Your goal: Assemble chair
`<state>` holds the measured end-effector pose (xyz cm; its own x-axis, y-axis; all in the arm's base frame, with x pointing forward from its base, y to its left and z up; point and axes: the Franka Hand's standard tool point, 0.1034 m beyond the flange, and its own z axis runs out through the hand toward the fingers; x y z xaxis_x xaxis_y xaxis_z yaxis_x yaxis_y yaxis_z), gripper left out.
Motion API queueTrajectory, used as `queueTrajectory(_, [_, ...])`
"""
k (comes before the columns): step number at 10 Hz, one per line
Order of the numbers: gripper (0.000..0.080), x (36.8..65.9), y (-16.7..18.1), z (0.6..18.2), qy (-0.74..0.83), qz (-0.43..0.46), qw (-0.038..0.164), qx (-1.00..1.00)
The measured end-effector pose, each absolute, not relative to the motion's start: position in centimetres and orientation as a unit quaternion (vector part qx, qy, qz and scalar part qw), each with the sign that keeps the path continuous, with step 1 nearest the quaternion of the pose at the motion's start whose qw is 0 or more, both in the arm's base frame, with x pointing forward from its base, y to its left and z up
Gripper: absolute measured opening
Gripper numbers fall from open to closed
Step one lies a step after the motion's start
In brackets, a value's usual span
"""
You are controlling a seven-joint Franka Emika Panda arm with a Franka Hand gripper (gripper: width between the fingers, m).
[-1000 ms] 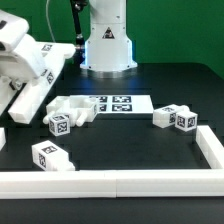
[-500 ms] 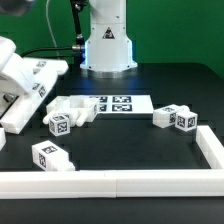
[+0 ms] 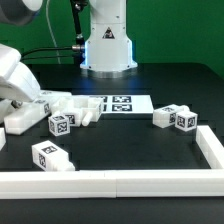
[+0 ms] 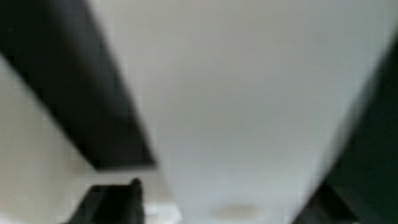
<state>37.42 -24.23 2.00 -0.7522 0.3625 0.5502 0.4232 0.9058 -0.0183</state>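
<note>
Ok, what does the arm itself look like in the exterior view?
The arm is white, built of smooth rounded housings. Its base is a white column glowing blue along its sides, with black cables running behind it. A warning triangle is visible on the front of its base.

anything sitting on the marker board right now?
Only its printed tags show on the marker board; nothing rests on the visible part. A white chair panel lies at its end toward the exterior view's left; whether it covers the board's edge cannot be told.
</note>
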Motion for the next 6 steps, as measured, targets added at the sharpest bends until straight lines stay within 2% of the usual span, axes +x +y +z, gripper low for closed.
queueTrajectory(1, [0.0561, 37.4, -24.2, 2.0, -0.934, -0.054, 0.282, -0.210])
queueTrajectory(2, [0.0621, 37.4, -24.2, 2.0, -0.934, -0.054, 0.282, -0.210])
queueTrajectory(4, [0.0643, 37.5, -24.3, 2.1, -0.934, -0.053, 0.281, -0.213])
queueTrajectory(6, [0.0648, 38.3, -24.1, 4.8, -0.927, -0.030, 0.262, -0.267])
